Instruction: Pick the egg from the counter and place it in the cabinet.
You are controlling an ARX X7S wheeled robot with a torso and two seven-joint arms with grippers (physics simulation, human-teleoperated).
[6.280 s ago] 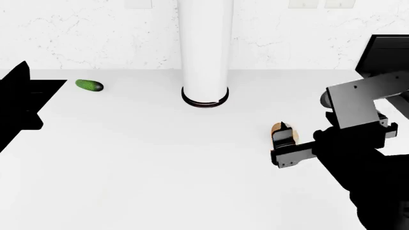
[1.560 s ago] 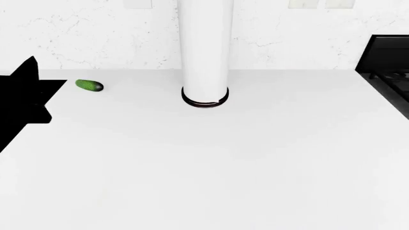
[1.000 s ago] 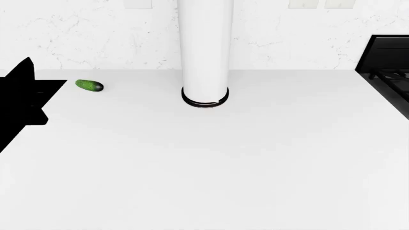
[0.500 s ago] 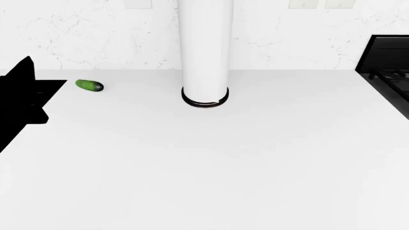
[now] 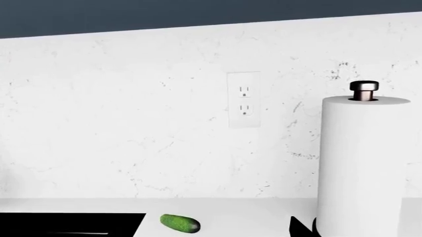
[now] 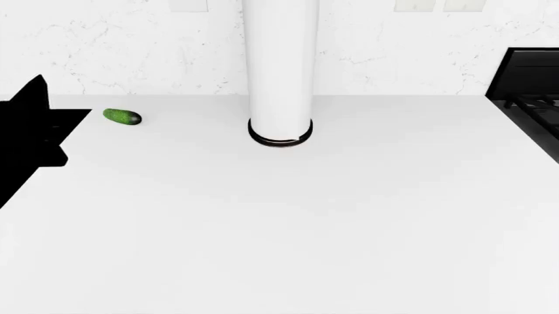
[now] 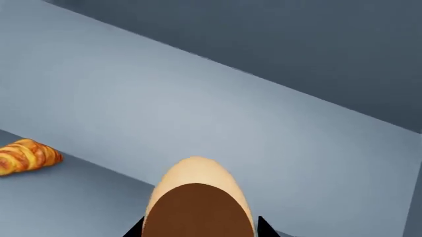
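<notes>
The tan-brown egg (image 7: 196, 195) fills the near part of the right wrist view, held between the two black fingertips (image 7: 136, 228) of my right gripper (image 7: 197, 231). The gripper is shut on the egg inside a blue-grey cabinet (image 7: 218, 118), just above its shelf. The egg and the right gripper do not show in the head view. The white counter (image 6: 279, 222) spreads below. My left gripper (image 5: 218, 233) shows only dark finger edges, set wide apart with nothing between them. My left arm (image 6: 31, 140) is a black shape at the counter's left edge.
A croissant (image 7: 26, 155) lies on the cabinet shelf beside the egg. A small green cucumber (image 6: 122, 117) lies at the counter's back left. A tall paper towel roll (image 6: 279, 65) stands at the back middle. A black stove (image 6: 533, 85) is at the right.
My right arm and the egg have left the head view since the earliest frame. Over the last second, only my left arm's black shape shifts slightly.
</notes>
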